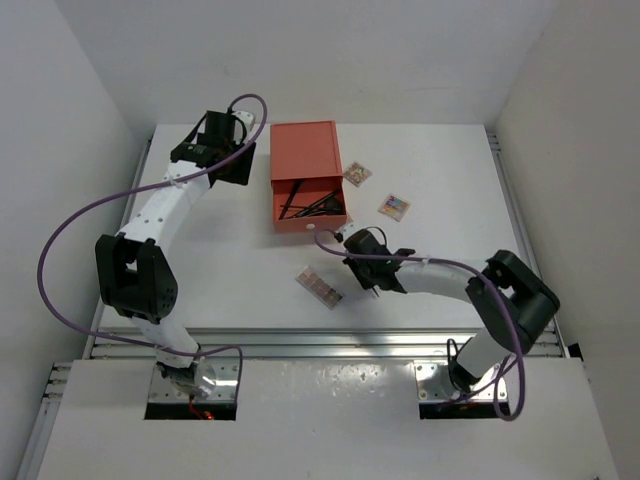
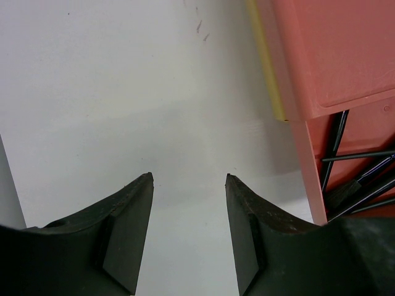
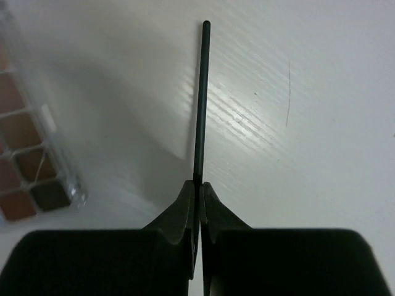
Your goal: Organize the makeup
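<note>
Right gripper (image 3: 199, 188): jaws pinched tight on thin dark stick (image 3: 201, 105), which juts straight ahead of its fingertips over white table (image 3: 308, 123). Long palette (image 3: 31, 154) lies just to its left (partly cut off by frame edge).

Left gripper (image 2: 188, 185): jaws partway apart, nothing between them. Orange-red drawer box (image 2: 333, 55) lies to its right, more dark sticks (image 2: 361, 185) in open drawer.

Square palette (image 1: 357, 174) and second one (image 1: 394, 207) lie beyond right gripper, beside box.

An orange-red drawer box (image 1: 305, 150) sits on the white bench (image 1: 240, 260), its drawer open toward the arms with dark sticks (image 1: 315, 205) inside. Right of it lie a square palette (image 1: 357, 174) and a second square palette (image 1: 394, 207). A long palette (image 1: 319, 286) lies nearer the arms. The right gripper (image 1: 347, 238) hangs by the drawer's front corner, its fingers seemingly closed. The left gripper (image 1: 238, 160) is just left of the box.
</note>
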Controlling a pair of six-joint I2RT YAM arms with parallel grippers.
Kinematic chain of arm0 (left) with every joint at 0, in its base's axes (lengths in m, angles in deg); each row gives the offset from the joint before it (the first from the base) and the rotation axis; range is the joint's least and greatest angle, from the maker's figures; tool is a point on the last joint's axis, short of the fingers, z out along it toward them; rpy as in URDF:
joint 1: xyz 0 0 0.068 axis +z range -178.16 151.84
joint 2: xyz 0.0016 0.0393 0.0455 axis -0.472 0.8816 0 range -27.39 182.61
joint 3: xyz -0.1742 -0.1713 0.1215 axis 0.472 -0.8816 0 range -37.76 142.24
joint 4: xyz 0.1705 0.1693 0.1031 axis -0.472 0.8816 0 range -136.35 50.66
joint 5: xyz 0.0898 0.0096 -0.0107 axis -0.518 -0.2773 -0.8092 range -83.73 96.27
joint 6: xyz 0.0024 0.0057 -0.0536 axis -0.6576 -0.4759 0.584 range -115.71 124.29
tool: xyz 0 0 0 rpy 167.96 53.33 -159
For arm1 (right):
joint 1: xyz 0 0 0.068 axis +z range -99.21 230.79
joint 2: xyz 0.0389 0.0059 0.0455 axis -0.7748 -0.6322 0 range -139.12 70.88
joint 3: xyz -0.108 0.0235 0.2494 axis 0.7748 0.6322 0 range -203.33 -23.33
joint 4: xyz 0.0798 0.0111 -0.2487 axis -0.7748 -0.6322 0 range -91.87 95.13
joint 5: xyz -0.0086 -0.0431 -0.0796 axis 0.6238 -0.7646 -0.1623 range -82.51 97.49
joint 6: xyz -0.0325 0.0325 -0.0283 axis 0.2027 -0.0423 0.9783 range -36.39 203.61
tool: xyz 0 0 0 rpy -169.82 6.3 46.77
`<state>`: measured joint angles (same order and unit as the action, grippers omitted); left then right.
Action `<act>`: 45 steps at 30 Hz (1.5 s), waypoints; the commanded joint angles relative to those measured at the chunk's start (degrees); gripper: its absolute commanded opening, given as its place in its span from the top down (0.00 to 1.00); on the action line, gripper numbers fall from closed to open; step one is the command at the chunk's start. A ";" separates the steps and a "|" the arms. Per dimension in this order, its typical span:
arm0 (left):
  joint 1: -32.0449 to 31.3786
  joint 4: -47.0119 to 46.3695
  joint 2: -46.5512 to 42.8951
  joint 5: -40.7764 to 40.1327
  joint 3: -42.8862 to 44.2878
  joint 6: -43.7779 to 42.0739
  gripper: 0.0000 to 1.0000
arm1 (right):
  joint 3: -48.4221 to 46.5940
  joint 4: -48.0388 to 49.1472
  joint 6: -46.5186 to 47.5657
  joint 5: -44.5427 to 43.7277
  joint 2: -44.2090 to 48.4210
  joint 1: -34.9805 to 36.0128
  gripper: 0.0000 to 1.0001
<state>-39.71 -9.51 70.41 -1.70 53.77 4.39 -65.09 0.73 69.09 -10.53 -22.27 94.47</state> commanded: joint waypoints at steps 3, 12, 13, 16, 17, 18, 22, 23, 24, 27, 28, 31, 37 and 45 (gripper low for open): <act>0.57 -0.80 -2.26 -1.17 0.58 -0.27 0.44 | -7.00 -14.91 22.68 16.69 12.80 -0.70 1.00; 0.57 -0.80 -1.73 -1.17 1.11 -0.27 0.44 | -29.58 -31.46 38.85 22.94 13.62 -0.70 1.00; 0.57 -0.80 -1.73 -0.65 1.63 -0.27 0.44 | -32.48 -29.80 41.31 23.12 12.38 -0.79 1.00; 0.57 -0.80 -1.73 -0.65 1.64 -0.27 0.44 | -41.45 -27.68 47.20 23.82 4.13 -1.49 1.00; 0.57 -0.80 -1.73 -1.17 1.64 -0.27 0.44 | -43.56 -27.85 48.70 24.08 -2.24 -2.62 1.00; 0.57 -0.80 -2.26 -1.87 1.64 -0.27 0.44 | -50.37 -28.90 49.58 24.35 -4.57 -2.81 1.00; 0.57 -1.33 -3.49 -3.10 0.50 -0.80 0.44 | -59.22 -29.00 49.95 24.70 -14.16 -5.00 1.00; 0.04 -1.33 -3.49 -3.11 0.50 -1.32 0.44 | -61.06 -27.86 48.99 24.87 -16.96 -6.14 1.00; 0.04 -1.85 -3.49 -3.11 0.50 -1.33 0.44 | -61.25 -27.42 48.72 24.88 -17.77 -6.33 1.00; 0.04 -1.86 -4.02 -3.72 0.50 -1.33 0.44 | -61.69 -24.87 46.70 25.31 -19.70 -7.47 1.00; 0.04 -1.86 -4.02 -3.72 0.50 -1.33 0.44 | -61.69 -24.08 46.52 25.58 -20.84 -7.47 1.00; 0.04 -2.39 -3.32 -3.72 0.50 -1.33 0.44 | -61.52 -23.46 44.85 26.02 -21.91 -7.65 0.85; -0.49 -2.91 0.11 -1.27 5.32 -1.94 0.44 | -59.41 -18.81 40.37 26.11 -19.27 -7.73 0.39; -1.02 -5.63 8.36 8.48 15.59 -0.80 0.44 | -40.89 -2.56 14.95 15.22 -5.57 -7.91 0.72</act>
<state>-40.15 -12.32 76.15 1.58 65.25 3.04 -112.54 -12.15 99.47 9.44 -35.27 86.56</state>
